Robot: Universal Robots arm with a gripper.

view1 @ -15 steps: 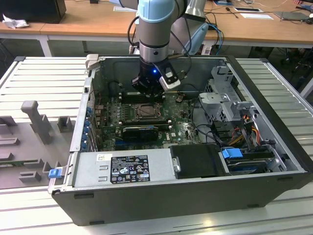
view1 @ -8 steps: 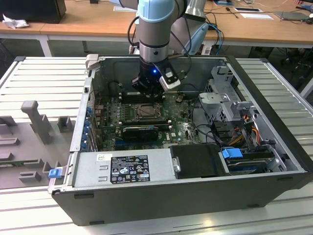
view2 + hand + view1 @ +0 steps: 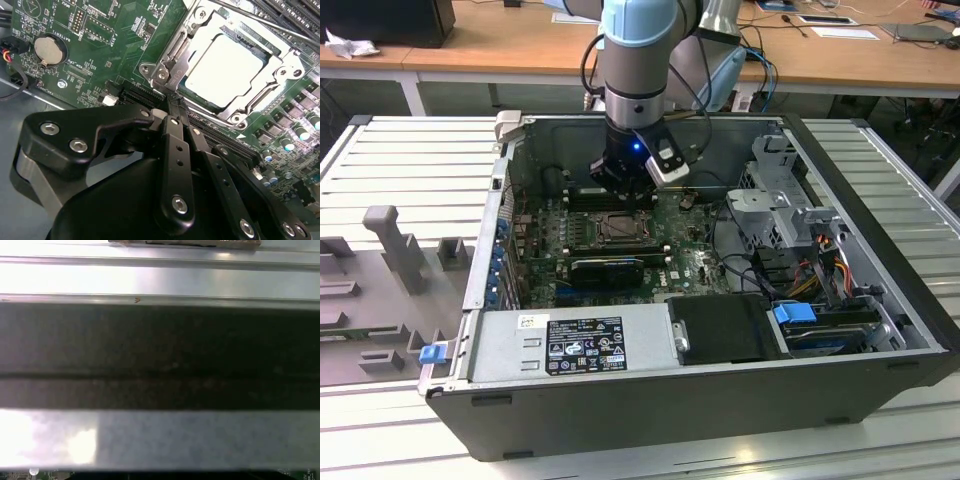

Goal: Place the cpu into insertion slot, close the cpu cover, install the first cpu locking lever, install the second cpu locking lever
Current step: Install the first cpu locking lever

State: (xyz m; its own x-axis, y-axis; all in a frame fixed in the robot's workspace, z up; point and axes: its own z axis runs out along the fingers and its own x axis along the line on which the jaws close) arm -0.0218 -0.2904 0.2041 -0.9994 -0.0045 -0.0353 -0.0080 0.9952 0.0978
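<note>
In the second wrist view the tool [image 3: 175,107] is clenched, fingers together and empty, its tip at the socket corner beside the lever; the cpu [image 3: 227,70] sits in the slot [image 3: 165,75] under the closed cover [image 3: 280,67]. A lever could slip from the narrow tip or scrape the board [image 3: 125,45]. Board markings are too small to read.
</note>
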